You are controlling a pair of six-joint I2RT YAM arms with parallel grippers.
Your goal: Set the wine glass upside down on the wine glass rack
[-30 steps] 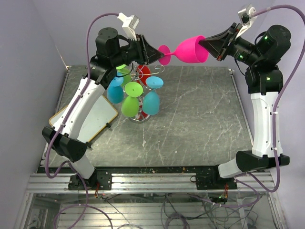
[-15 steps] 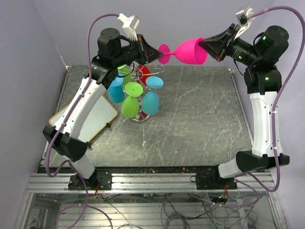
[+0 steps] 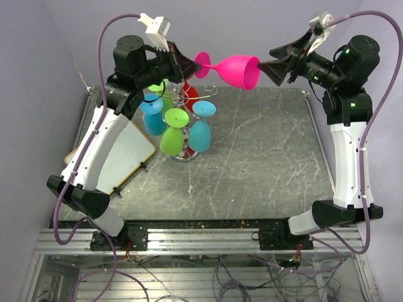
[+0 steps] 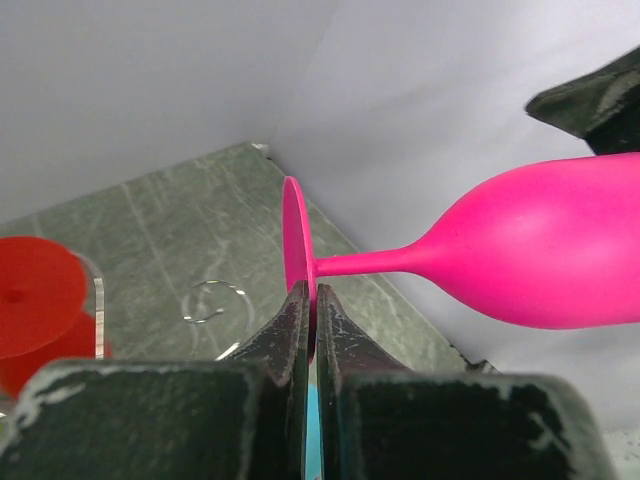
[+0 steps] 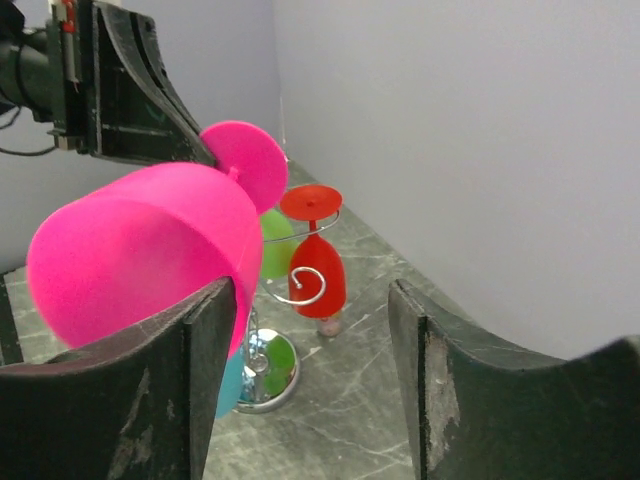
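A pink wine glass (image 3: 234,69) lies level in the air above the table's far edge, foot to the left. My left gripper (image 3: 191,67) is shut on the rim of its foot disc (image 4: 296,240), fingers pinching it edge-on. My right gripper (image 3: 266,65) stands open just off the bowl's mouth. One of its fingers (image 5: 205,330) is beside the bowl (image 5: 140,240), the other well apart. The wine glass rack (image 3: 184,100), silver wire with a shiny disc base (image 5: 268,372), stands below the left gripper.
Several coloured glasses hang upside down on the rack: blue (image 3: 200,133), green (image 3: 171,139), red (image 5: 316,272). One free scroll arm (image 4: 212,302) shows near the left fingers. A white board (image 3: 126,157) lies at the table's left. Purple walls close in behind.
My right gripper has opened and let go of the bowl's rim. My left gripper has closed on the foot and carried the glass a little to the left.
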